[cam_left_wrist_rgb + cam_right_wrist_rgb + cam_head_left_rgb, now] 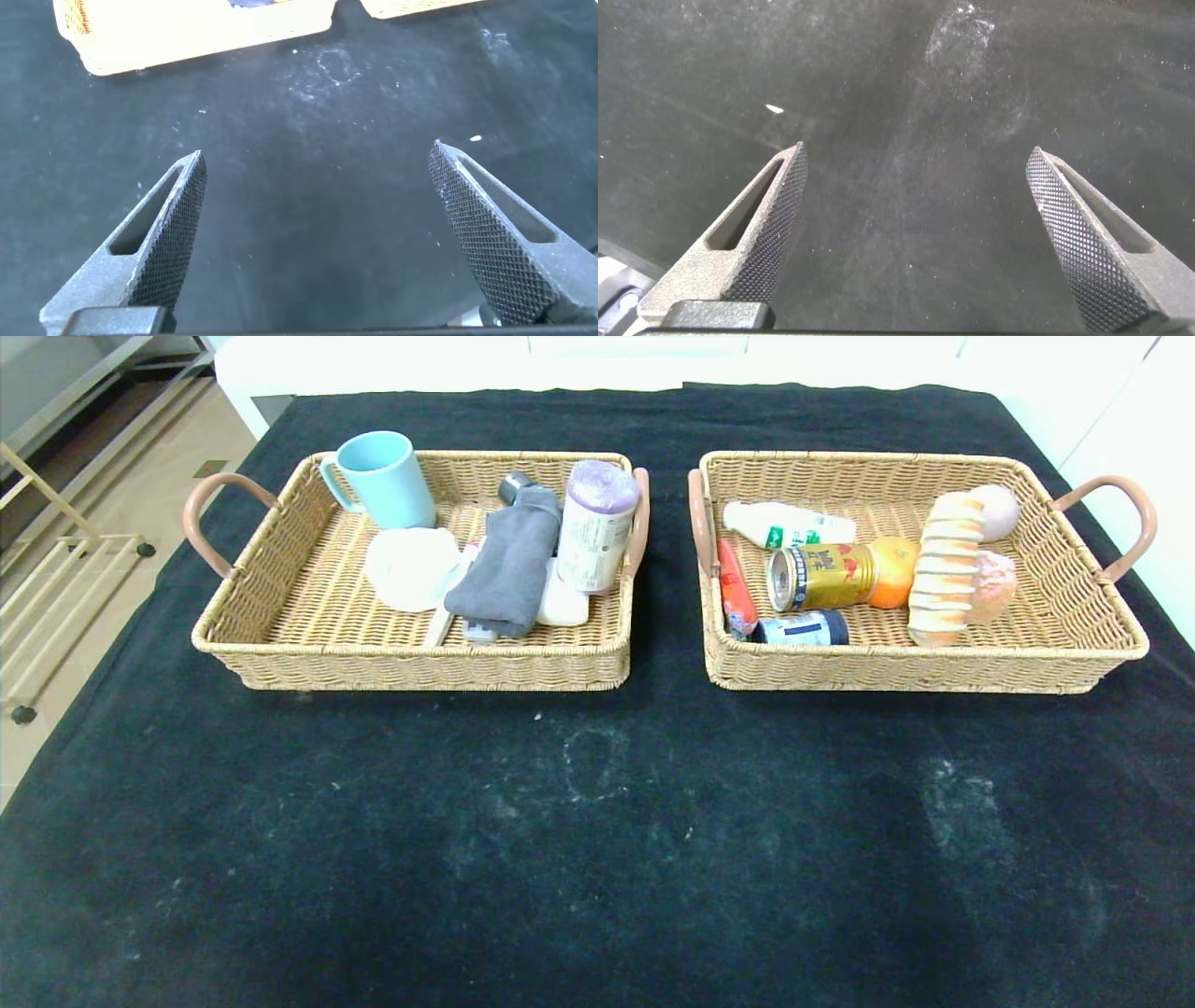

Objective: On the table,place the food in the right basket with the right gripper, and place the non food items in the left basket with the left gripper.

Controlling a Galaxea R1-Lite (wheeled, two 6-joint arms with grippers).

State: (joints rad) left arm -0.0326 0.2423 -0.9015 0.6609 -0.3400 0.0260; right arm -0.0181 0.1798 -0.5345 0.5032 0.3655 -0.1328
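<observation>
1. Sorting is looking finished: I'm seeing nothing loose on the black tablecloth (597, 821), so I'm judging no pick is left.
2. Left basket (280, 653) is holding the non-food: blue mug (383, 478), grey cloth (509, 565), purple-capped bottle (596, 527), white round piece (411, 567).
3. Right basket (1102, 644) is holding the food: milk bottle (789, 525), gold can (822, 577), orange (894, 571), striped bread (945, 569), red sausage stick (736, 588), dark can (805, 629).
4. Left gripper (318, 243) is hovering over bare cloth well short of the baskets, fingers spread wide, holding nothing.
5. Right gripper (915, 243) is hanging over bare cloth too, fingers wide apart, nothing between them.
6. Next move, I'm guessing: parking both arms. Front half of the table is giving open room; basket walls and handles are the only edges to be minding.
</observation>
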